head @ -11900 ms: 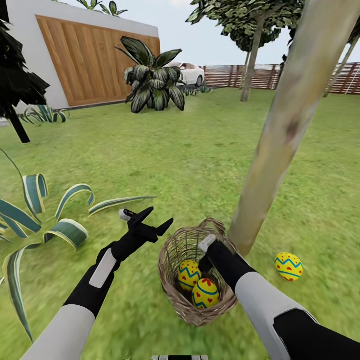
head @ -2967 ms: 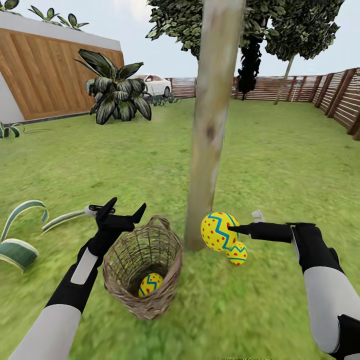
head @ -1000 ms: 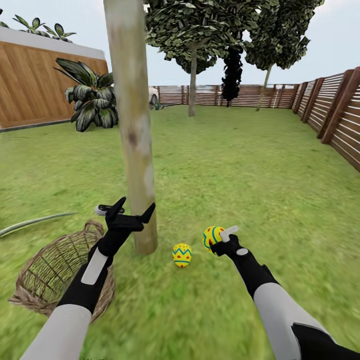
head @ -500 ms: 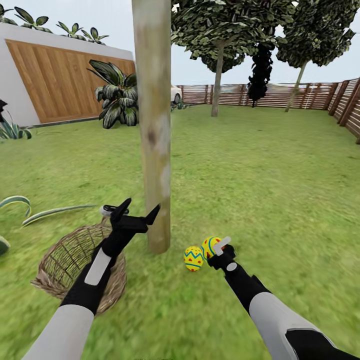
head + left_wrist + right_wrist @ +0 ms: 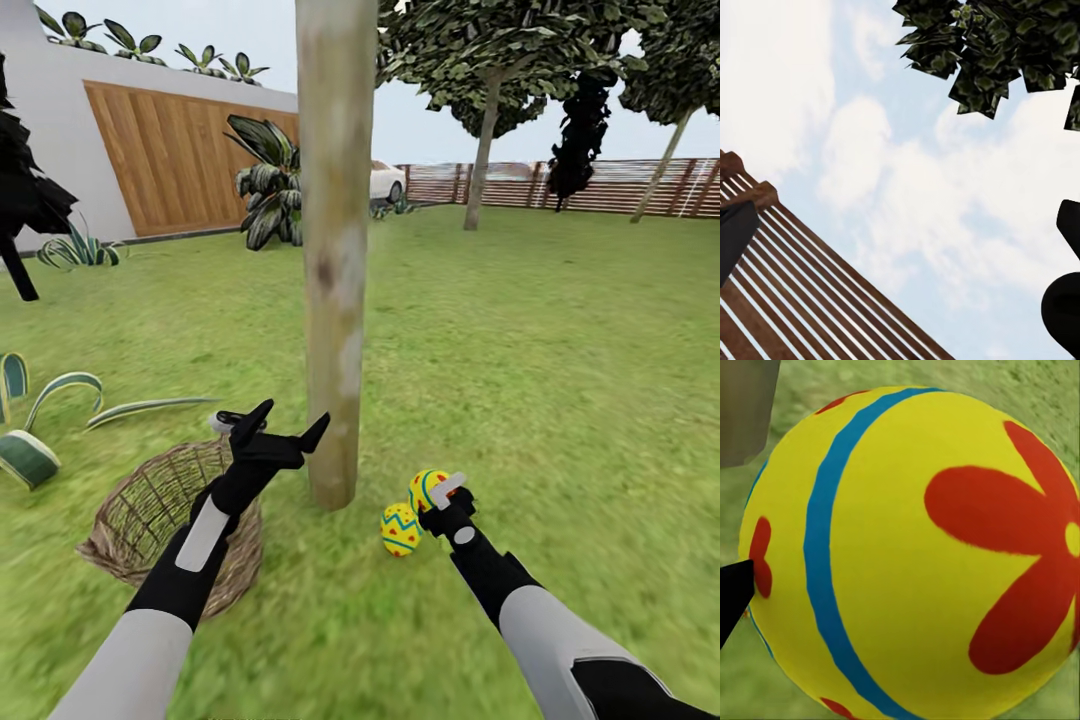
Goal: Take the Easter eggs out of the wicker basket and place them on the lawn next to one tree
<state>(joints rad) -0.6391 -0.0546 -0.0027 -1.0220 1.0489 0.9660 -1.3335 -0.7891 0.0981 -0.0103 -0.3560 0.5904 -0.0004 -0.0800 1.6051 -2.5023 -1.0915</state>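
Observation:
A yellow Easter egg with a red flower mark [image 5: 907,555] sits in my right gripper [image 5: 436,492], which is shut on it low over the lawn [image 5: 560,380]. A second Easter egg [image 5: 400,530] lies on the grass just beside it, at the foot of the pale leaning tree [image 5: 335,250]. The wicker basket [image 5: 140,515] lies tipped on the grass left of the trunk, and my left forearm hides part of its inside. Above its rim my left gripper [image 5: 296,415] hangs open, with dark fingertips [image 5: 1069,300] spread against the sky.
Striped agave leaves [image 5: 40,420] curl at the left. A black-leaved tree [image 5: 20,200], a wood-panelled wall [image 5: 180,160] and a leafy plant [image 5: 270,180] stand behind. A slatted fence [image 5: 620,185] and more trees close the far side. Open grass stretches to the right.
An egg went from the basket to the tree's foot in my right gripper. In the last second the camera panned left; the gripper and egg stayed beside the lying egg.

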